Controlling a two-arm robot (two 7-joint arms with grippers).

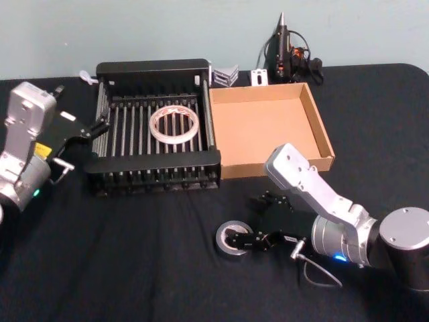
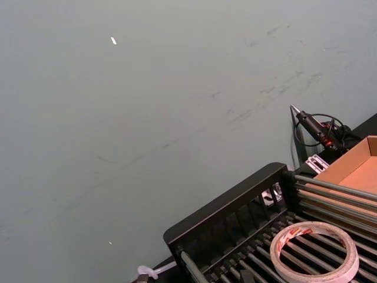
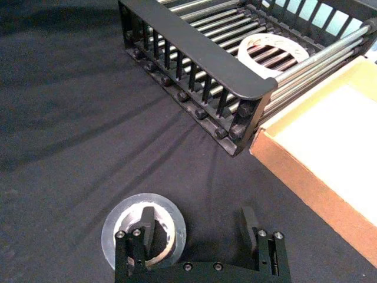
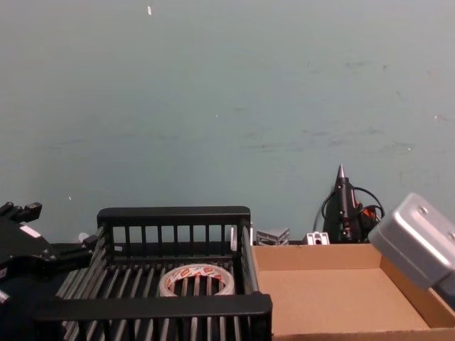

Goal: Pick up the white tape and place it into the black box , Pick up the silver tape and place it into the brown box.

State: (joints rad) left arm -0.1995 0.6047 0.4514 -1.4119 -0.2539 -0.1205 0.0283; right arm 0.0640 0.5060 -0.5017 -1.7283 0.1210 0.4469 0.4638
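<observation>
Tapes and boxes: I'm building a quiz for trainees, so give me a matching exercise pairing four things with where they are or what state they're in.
Things:
1. white tape
2. silver tape
3. brown box
4. right claw

Places or states:
A. holds nothing
B. on the black cloth, in front of the boxes
C. on the slatted floor of the black box
D. open, one finger in a roll's hole

Pairs: 1-C, 2-B, 3-A, 4-D

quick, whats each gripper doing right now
left gripper: open, empty, beside the black box.
right gripper: open, one finger inside the silver tape, not gripped.
</observation>
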